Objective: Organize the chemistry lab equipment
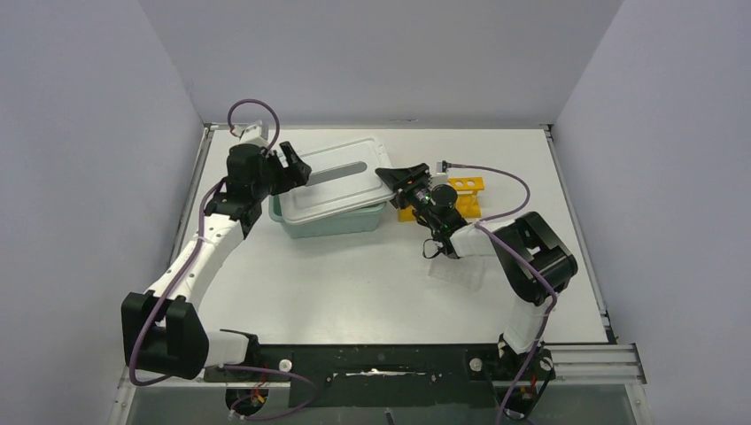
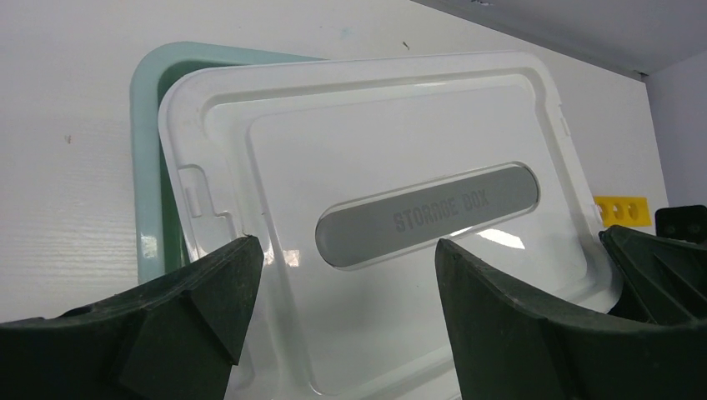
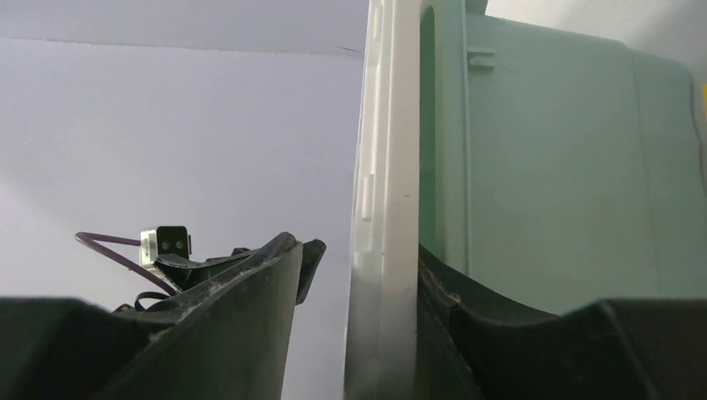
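Left hand hovers over the far-left part of the opaque white lid, fingers wide apart, touching nothing. Lid sits askew on the teal tub at table centre. Right hand is at the lid's right edge, fingers apart w/ the rim between them, not clamped. Yellow tube rack is just right of it. Clear bag lies near the right arm; contents can't be told.
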